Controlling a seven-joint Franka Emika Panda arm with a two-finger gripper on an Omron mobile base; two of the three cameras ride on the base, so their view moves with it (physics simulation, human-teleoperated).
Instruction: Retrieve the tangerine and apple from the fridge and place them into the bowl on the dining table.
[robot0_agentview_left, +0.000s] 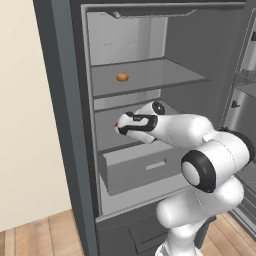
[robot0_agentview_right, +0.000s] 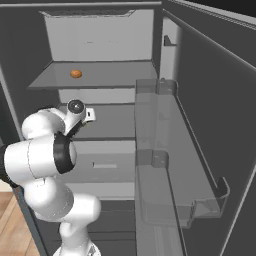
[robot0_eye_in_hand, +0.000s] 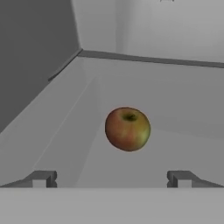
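No readable text, labels, brands, numbers or signs appear anywhere.

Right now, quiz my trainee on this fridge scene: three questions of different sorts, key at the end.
1. True or false: the gripper is shut on the apple.
2. Which fruit lies on the upper shelf of the fridge? A. tangerine B. apple C. none
3. Fill in: in the hand view, the apple lies ahead of the two ____.

Key: 1 false, the jaws stand open and apart from it; 2 A; 3 fingertips.
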